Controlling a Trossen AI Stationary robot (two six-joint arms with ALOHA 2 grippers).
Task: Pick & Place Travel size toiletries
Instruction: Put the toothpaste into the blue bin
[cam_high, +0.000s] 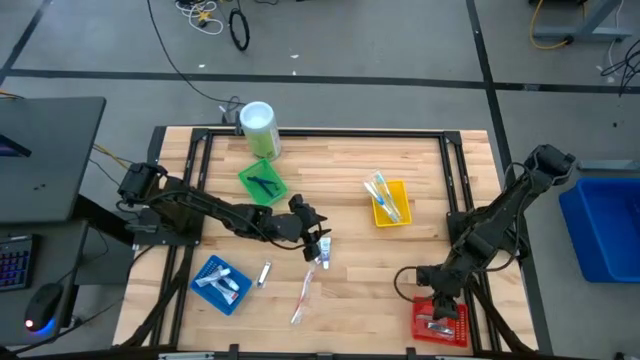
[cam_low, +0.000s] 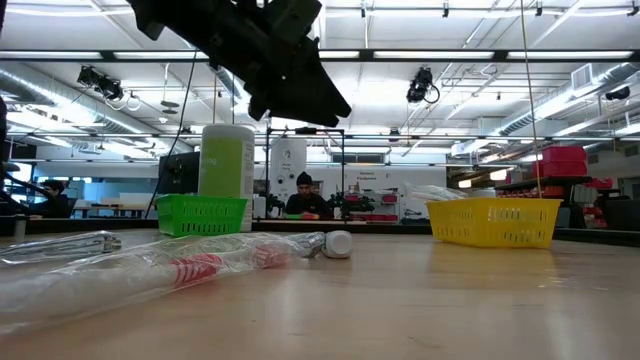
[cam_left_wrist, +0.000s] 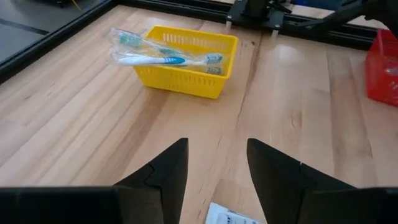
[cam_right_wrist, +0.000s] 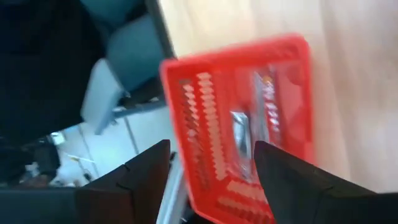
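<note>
My left gripper (cam_high: 316, 238) hangs open above the middle of the table, raised clear in the low view (cam_low: 300, 90). Just below its fingers a small white tube (cam_left_wrist: 231, 216) lies flat on the wood (cam_high: 322, 252). A wrapped pink toothbrush (cam_high: 303, 296) and a silvery nail clipper lie on the table nearer the front edge. My right gripper (cam_high: 437, 300) is open over the red tray (cam_right_wrist: 249, 124), with silvery nail clippers lying in it. The yellow tray (cam_left_wrist: 186, 62) holds wrapped toothbrushes (cam_left_wrist: 155, 53).
The blue tray (cam_high: 220, 284) with small tubes sits at the front left. The green tray (cam_high: 263, 185) holds thin black pieces, and the tall green canister (cam_high: 258, 128) stands behind it. Bare wood lies between the yellow and red trays. People sit in the room beyond.
</note>
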